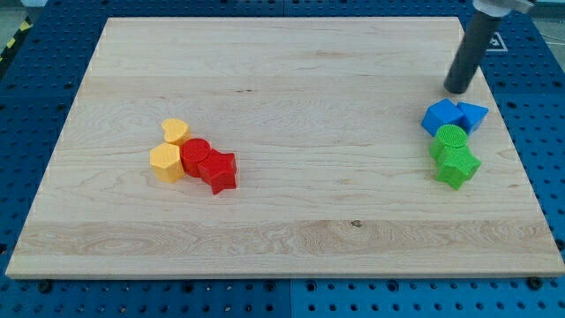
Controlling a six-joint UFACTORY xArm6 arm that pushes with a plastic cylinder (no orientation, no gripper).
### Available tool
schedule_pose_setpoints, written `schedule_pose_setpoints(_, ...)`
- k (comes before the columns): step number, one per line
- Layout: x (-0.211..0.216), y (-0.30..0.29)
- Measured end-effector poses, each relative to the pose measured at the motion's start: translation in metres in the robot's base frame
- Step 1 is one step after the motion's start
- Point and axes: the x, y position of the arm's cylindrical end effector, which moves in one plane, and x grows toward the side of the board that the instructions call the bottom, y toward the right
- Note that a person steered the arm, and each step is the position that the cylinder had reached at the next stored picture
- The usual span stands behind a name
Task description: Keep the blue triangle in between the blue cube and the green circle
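Observation:
The blue cube [440, 117] sits near the view's right edge of the wooden board [282, 88]. The blue triangle [473, 116] lies just to its right, touching it. The green circle [450, 140] sits directly below the two blue blocks, touching the cube. A green star [457, 166] lies just below the circle. My tip [457, 90] stands a little above the blue blocks, apart from them, between cube and triangle in line.
A cluster at the view's left holds a yellow heart [177, 132], a yellow hexagon [167, 163], a red cylinder [195, 156] and a red star [218, 171], all touching. A blue pegboard table surrounds the board.

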Motion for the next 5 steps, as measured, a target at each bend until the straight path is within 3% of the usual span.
schedule_pose_setpoints(3, 0.024, 0.065)
schedule_pose_setpoints(5, 0.024, 0.068)
